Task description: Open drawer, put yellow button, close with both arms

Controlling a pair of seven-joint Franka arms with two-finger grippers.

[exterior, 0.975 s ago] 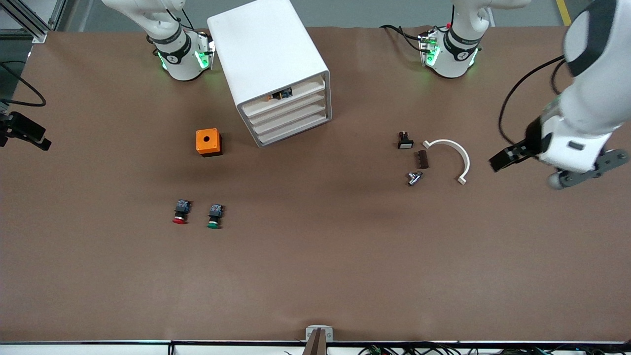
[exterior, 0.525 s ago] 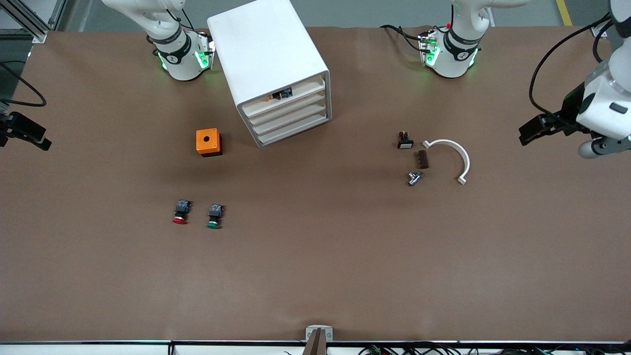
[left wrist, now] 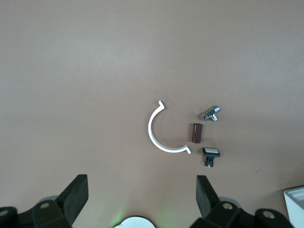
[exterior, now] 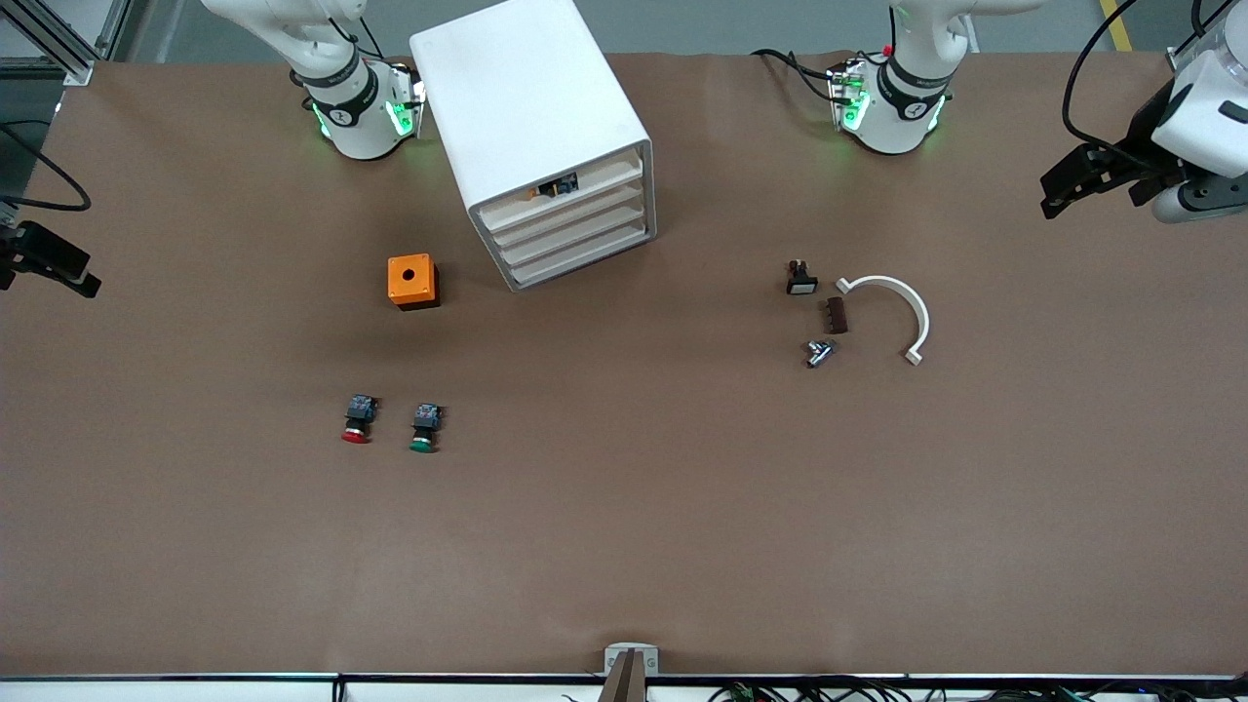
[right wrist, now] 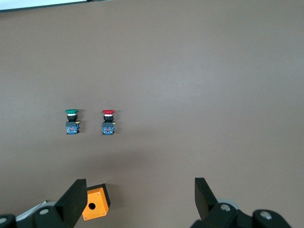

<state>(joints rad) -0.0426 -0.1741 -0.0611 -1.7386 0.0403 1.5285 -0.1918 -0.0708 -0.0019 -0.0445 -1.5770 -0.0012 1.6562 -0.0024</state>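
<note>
White cabinet (exterior: 541, 136) sitting near the surface's (exterior: 624, 546) edge where the arm bases are standing, between them and closer to the right arm's base. The drawer (exterior: 565, 188), uppermost of four, lying nearly flush with the ones below; the yellow button (exterior: 548, 189) showing inside it through the front gap, only partly visible, and only in the front view.

Left hand (exterior: 1087, 180) hovering high over the left arm's end of the surface, fingers (left wrist: 76, 197) standing apart, gripping nothing. Its wrist view is giving a closer look at the white curved piece (left wrist: 159, 130), a small brown block (left wrist: 196, 132), a metal fitting (left wrist: 211, 113) and a black switch (left wrist: 210, 154), plus a sliver of cabinet corner.

Right hand (right wrist: 137, 199) showing clearly only in its own wrist view, fingers apart and empty, hanging over the orange box (right wrist: 95, 203). The red-capped button (right wrist: 108, 122) and the green-capped button (right wrist: 71, 121) lying side by side, nearer the front camera than the box
</note>
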